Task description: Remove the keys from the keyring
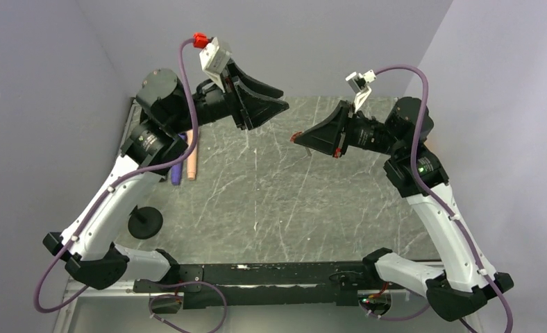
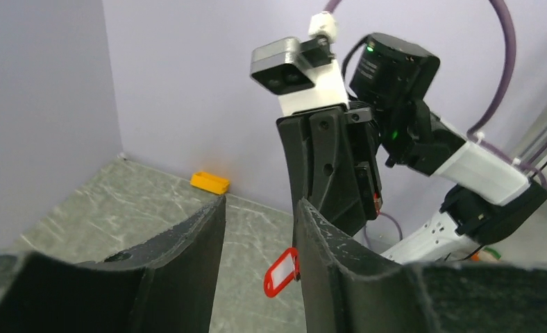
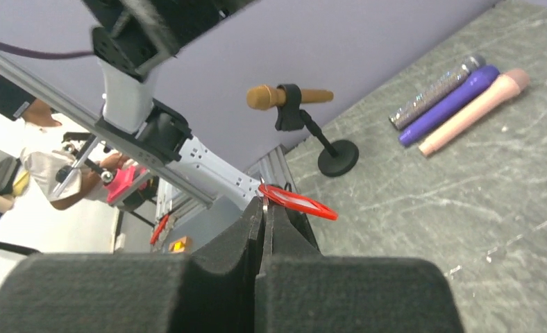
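Robot arms over a marbled tabletop: the right hand (image 1: 296, 138) held its padded black fingers pressed together on the keyring (image 3: 300, 202), a tiny red oblong plastic tag with a white label on a thin metal ring. It gripped the keyring in the air, well above the grey-green marbled tabletop (image 1: 291, 208). The tag stuck out flat from the fingertips, and a glint of the metal ring showed right at the pinch.

Facing it, the left hand (image 2: 260, 208) stood partly open with nothing between its fingers, its tips near the tag but apart from it. Both hands were raised over the far half of the tabletop, pointing at each other.

By the left edge lay three slim stick-shaped items side by side: a glittery silver stick (image 3: 434, 90), a purple stick (image 3: 451, 104) and a pale pink stick (image 3: 475, 111). Near them stood a tan microphone (image 3: 284, 96) clipped in a black stand with a round base (image 3: 338, 158). A small yellow-orange box (image 2: 209, 182) sat at the foot of the lavender wall (image 2: 187, 83).
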Controlling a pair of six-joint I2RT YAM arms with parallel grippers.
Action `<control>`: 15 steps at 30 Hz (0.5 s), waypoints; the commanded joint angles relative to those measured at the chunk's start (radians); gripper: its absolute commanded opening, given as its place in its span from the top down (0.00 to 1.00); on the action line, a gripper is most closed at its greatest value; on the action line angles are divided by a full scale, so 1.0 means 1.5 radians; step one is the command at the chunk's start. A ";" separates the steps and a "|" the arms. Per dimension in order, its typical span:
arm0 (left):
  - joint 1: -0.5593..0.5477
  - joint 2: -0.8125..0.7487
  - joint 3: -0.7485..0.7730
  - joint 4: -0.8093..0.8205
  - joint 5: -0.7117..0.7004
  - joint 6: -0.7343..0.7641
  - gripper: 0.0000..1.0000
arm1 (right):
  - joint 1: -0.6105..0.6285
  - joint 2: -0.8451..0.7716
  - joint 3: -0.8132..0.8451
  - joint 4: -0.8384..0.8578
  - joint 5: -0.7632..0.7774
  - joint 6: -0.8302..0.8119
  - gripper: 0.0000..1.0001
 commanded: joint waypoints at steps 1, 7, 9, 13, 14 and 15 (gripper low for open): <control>0.000 0.051 0.126 -0.224 0.064 0.185 0.52 | 0.001 0.049 0.110 -0.258 0.026 -0.136 1.00; 0.000 0.038 0.060 -0.254 -0.112 0.174 0.52 | 0.001 0.165 0.195 -0.566 0.186 -0.149 1.00; 0.000 0.040 0.034 -0.264 -0.170 0.139 0.53 | 0.002 0.199 0.188 -0.633 0.209 -0.126 1.00; 0.000 0.062 0.006 -0.299 -0.217 0.076 0.55 | 0.002 0.251 0.135 -0.727 0.215 -0.118 1.00; 0.000 0.067 0.003 -0.309 -0.219 0.066 0.56 | 0.005 0.267 0.131 -0.757 0.223 -0.128 1.00; 0.000 0.074 0.000 -0.321 -0.222 0.057 0.56 | 0.010 0.280 0.134 -0.789 0.242 -0.139 1.00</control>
